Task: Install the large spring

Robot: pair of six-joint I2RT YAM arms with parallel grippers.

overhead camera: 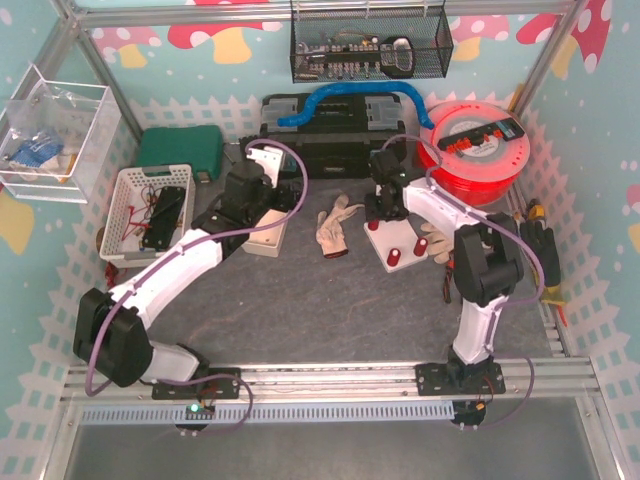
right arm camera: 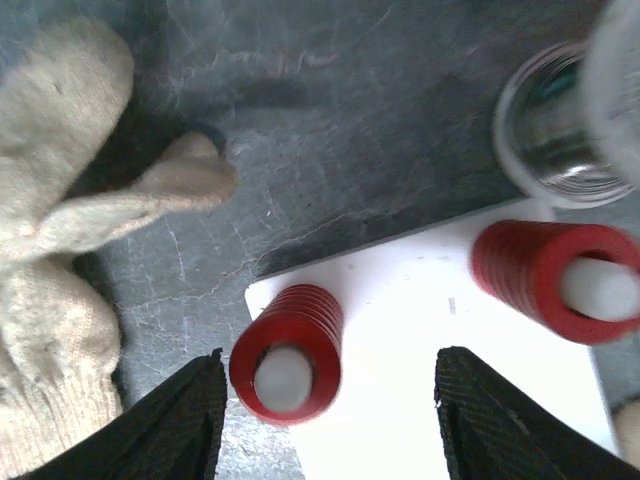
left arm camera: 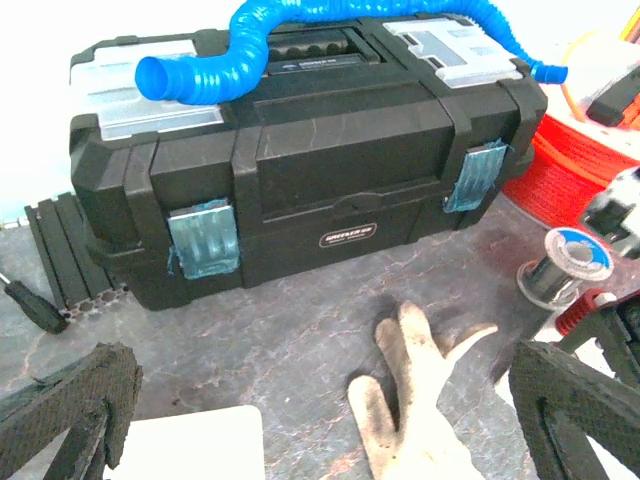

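The spring [right arm camera: 287,350] sits down over a white peg [right arm camera: 283,378] at the far left corner of a white plate [right arm camera: 430,400]. The right gripper [right arm camera: 330,375] straddles it with jaws open, one finger just beside the coil and the other clear of it, so nothing is gripped. That looks like a spring seated and let go, leaving the peg to hold it upright. A second spring [right arm camera: 545,275] stands on its own peg on the same plate. From this angle it looks at least as wide, so which one is the large spring is not certain. A glove [right arm camera: 60,200] lies on the table beside the plate.

The left gripper [left arm camera: 325,405] hangs wide open and empty above a white box [left arm camera: 190,445], probably parked clear of the work.

Behind it a black toolbox [left arm camera: 300,170] is latched shut, with a blue hose [left arm camera: 250,50] draped over its lid. A white basket [overhead camera: 118,200] holds dark parts and cables. A clear box [overhead camera: 60,100] on the left wall holds small blue bags, and a wire basket [overhead camera: 370,72] at the back holds small hardware.
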